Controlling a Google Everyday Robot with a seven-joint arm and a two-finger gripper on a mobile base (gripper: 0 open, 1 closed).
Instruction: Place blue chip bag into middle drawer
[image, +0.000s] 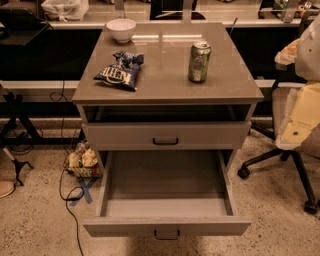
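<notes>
The blue chip bag (120, 71) lies crinkled on the left of the grey cabinet top (165, 85), its white lettering facing up. The middle drawer (166, 204) is pulled fully out toward me. Its grey floor is bare and its narrow front panel with a small dark handle (166, 233) is nearest me. Above it, a taller-fronted grey drawer (166, 135) is pushed in. My gripper is partly out of view. Only a white and cream part of it shows at the right edge, well away from the bag.
A green drink can (199, 61) stands on the right of the cabinet top. A white bowl (121, 29) sits at the back left. An office chair (287, 160) stands to the right. Snack bags (83, 160) and cables lie on the floor to the left.
</notes>
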